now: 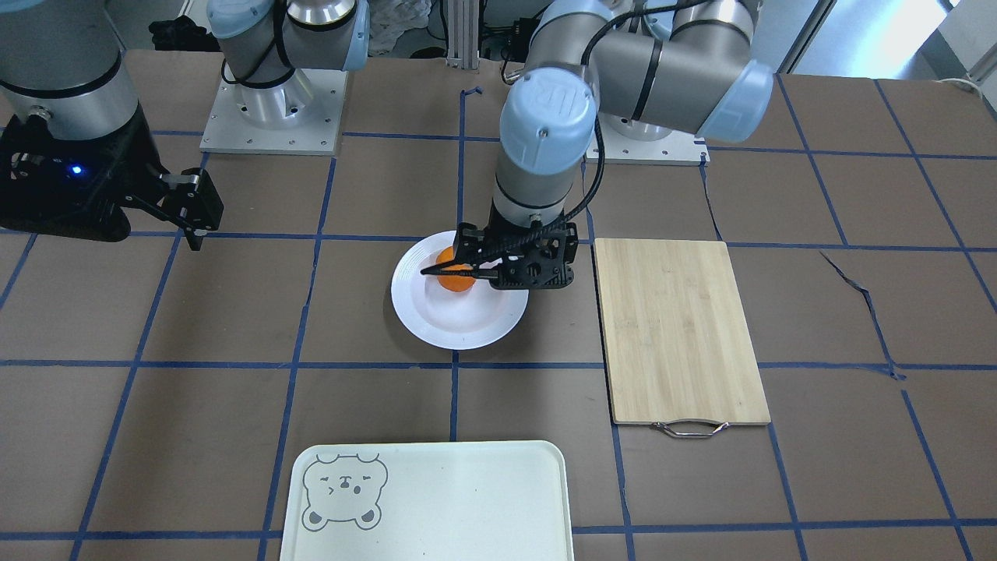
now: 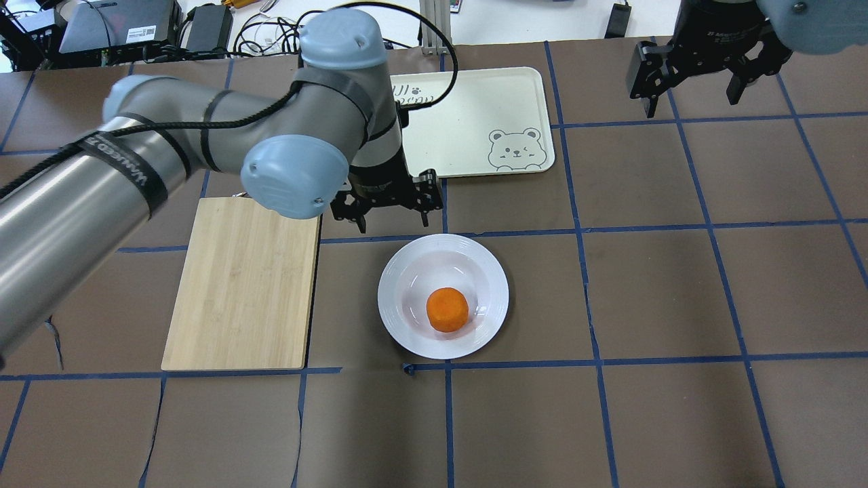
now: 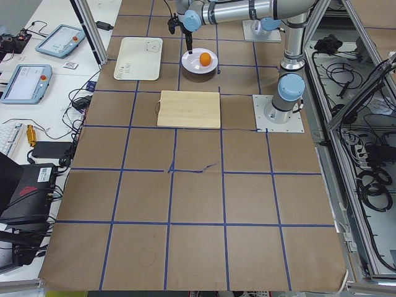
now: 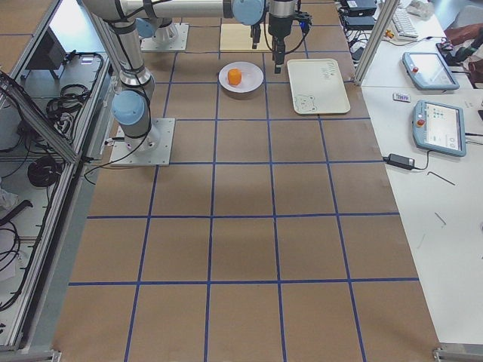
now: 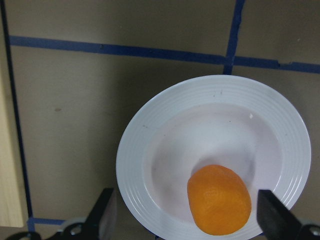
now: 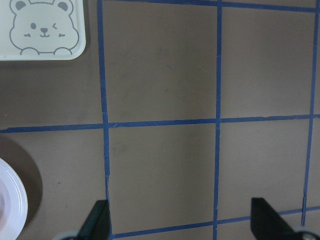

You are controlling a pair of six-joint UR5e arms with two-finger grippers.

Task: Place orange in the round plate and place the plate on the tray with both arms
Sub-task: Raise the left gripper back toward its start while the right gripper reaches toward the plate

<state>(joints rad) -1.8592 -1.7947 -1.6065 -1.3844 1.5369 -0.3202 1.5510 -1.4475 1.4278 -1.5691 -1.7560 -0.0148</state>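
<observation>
My left gripper (image 2: 395,224) hangs spread wide near the round plate (image 2: 400,325), gripping nothing. From the front it hides part of the orange (image 2: 447,309), which sits in the plate's sunken centre. My left arm covers a corner of the tray (image 2: 475,102), which lies apart from the plate. My right gripper (image 2: 692,102), also wide and empty, is cut off at the overhead view's top edge. A bamboo cutting board (image 2: 244,285) lies beside the plate on brown paper (image 2: 678,291) gridded with blue tape
</observation>
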